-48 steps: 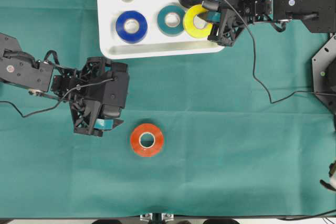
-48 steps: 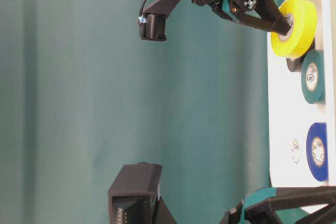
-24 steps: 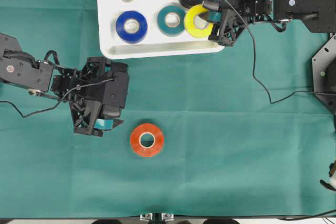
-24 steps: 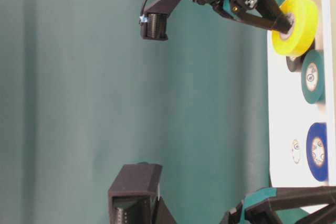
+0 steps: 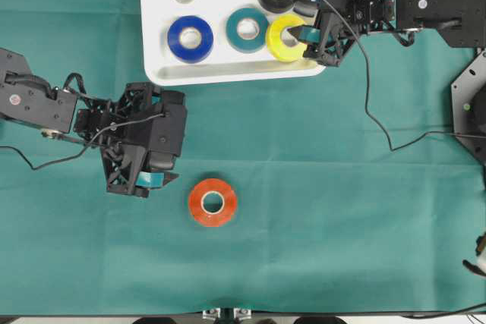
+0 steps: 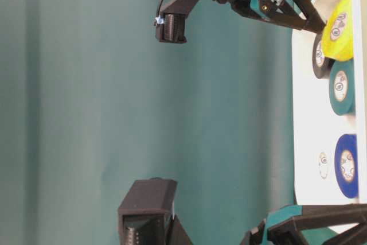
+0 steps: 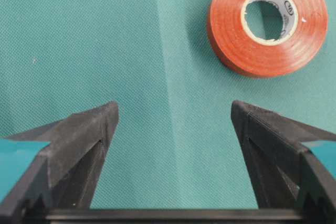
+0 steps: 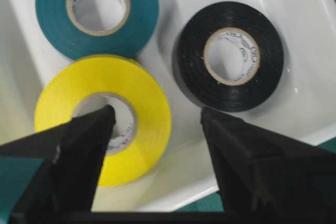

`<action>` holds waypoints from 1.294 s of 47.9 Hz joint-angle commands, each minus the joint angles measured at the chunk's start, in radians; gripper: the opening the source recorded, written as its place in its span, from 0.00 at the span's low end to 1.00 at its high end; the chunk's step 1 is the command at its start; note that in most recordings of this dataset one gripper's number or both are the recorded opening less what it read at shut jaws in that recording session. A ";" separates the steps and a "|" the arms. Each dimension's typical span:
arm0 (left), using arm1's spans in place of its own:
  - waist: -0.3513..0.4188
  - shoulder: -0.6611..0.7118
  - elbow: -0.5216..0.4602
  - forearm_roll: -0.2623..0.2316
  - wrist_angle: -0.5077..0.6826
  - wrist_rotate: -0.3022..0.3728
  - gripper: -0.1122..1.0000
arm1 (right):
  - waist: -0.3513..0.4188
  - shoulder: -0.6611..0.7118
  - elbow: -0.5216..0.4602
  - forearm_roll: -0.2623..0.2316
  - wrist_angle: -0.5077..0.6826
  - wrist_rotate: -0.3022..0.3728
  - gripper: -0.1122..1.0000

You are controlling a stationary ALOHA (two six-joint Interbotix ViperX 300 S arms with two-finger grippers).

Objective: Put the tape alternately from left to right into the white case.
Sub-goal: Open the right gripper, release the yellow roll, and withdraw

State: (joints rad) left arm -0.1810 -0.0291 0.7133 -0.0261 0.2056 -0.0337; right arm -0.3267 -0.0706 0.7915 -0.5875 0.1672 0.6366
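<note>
Green cloth [image 5: 342, 225]: red roll [image 5: 213, 202] alone; both grippers [image 7: 173, 116] [image 8: 157, 116] open, empty.

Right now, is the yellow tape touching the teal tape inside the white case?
Touching. In the right wrist view the yellow tape overlaps the lower edge of the teal tape with no white case floor showing between them.

Even, bright light is falling from above; glare is washing the white case [image 8: 294, 30], and the yellow roll [image 8: 105, 119] is blurring slightly.
</note>
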 commanded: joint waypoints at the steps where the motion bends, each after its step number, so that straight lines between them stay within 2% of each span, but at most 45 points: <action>1: -0.003 -0.011 -0.014 -0.002 -0.006 -0.002 0.53 | -0.003 -0.025 -0.012 -0.003 -0.005 0.002 0.76; 16: -0.003 -0.011 -0.014 -0.002 -0.006 -0.002 0.53 | 0.005 -0.043 -0.011 -0.003 -0.014 0.005 0.75; 28: -0.003 -0.011 -0.014 -0.002 -0.006 -0.002 0.53 | 0.060 -0.087 0.003 -0.003 -0.063 0.009 0.75; 40: -0.003 -0.011 -0.015 -0.002 -0.006 -0.003 0.53 | 0.133 -0.095 0.025 -0.002 -0.126 0.014 0.75; 62: -0.003 -0.011 -0.015 -0.002 -0.006 -0.003 0.53 | 0.301 -0.095 0.025 0.003 -0.126 0.018 0.75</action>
State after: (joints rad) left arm -0.1810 -0.0276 0.7133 -0.0261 0.2040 -0.0368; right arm -0.0506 -0.1457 0.8253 -0.5875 0.0460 0.6504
